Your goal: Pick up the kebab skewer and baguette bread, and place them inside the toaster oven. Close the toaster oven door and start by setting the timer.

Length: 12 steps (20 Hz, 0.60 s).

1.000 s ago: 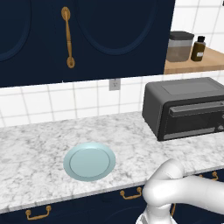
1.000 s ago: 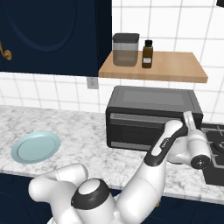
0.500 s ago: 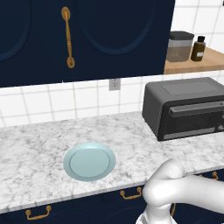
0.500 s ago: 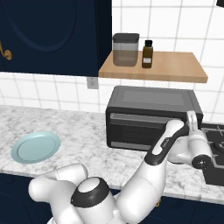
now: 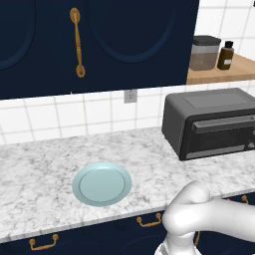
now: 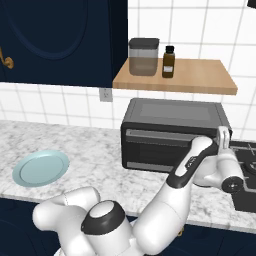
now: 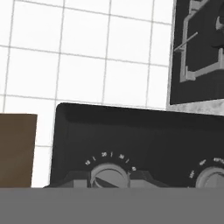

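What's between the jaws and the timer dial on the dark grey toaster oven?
Nothing visible. In the hand view the round grey timer dial sits just ahead on the boxy dark grey toaster oven, with no object in front of it. The gripper is at the oven's right end, jaws open.

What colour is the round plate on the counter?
Pale blue; the plate shows best in the left base view.
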Tool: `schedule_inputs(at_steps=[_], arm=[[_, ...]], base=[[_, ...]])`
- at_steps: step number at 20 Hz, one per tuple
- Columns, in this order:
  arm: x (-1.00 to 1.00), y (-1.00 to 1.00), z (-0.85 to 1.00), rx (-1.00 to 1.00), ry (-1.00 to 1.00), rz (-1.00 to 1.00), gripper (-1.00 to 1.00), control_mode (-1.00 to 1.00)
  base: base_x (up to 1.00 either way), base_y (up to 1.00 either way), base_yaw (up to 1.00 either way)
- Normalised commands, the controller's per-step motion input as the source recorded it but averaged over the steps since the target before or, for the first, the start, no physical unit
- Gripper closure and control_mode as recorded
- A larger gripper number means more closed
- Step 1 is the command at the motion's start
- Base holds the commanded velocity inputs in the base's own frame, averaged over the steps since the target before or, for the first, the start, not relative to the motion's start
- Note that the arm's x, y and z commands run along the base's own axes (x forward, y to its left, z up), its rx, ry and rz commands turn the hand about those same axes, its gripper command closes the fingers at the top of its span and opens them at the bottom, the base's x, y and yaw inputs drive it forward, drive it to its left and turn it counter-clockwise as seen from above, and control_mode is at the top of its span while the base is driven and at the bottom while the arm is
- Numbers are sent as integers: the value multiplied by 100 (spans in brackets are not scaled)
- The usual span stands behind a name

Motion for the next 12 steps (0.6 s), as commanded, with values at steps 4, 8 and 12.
schedule_inputs(at_steps=[4,8,12], arm=[[0,-16,-5,17,0,0,100,-100],[0,-16,-5,18,0,0,100,-100],[0,-17,-5,18,0,0,100,-100]], base=[[0,0,0],[0,0,0],[0,0,0]])
